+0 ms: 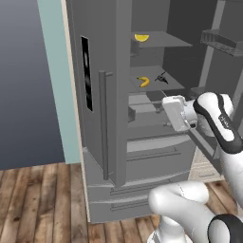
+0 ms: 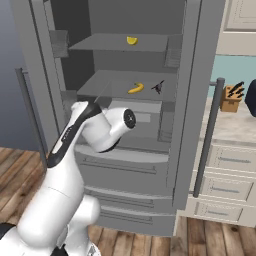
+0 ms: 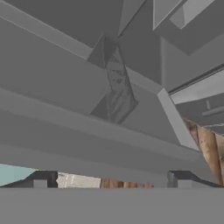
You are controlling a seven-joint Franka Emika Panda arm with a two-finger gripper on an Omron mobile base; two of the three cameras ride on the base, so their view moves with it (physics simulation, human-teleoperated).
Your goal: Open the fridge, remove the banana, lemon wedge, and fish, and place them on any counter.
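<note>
Room: simulated kitchen with a wood plank floor (image 1: 42,199), a dark wall at the far left and a teal strip of wall beside the fridge.
Fridge (image 1: 99,118): tall and grey; its left door is open, with a black display panel (image 1: 86,73) and a long bar handle (image 1: 103,123). The right door (image 2: 197,75) is swung open, so the shelves inside show. Lower drawers sit shut below.
Lemon wedge (image 1: 141,37): lies on the upper shelf, small and bright yellow; in the right base view it shows at (image 2: 132,40).
Banana (image 1: 144,81): lies on the middle shelf, below the lemon wedge and just left of the fish; also seen at (image 2: 136,88).
Fish (image 1: 161,77): small and dark, on the same middle shelf, close beside the banana but apart from it; also seen at (image 2: 158,87).
Arm: white, bent in front of the open compartment, with the hand below the middle shelf.
Gripper (image 3: 112,179): two dark finger tips stand well apart at the bottom of the hand view, with nothing between them; grey fridge surfaces lie ahead of them.
Counter (image 2: 230,125): beige stone top over cream drawers, to the right of the open right door.
Knife block (image 2: 231,97): stands on the counter against the teal backsplash.
</note>
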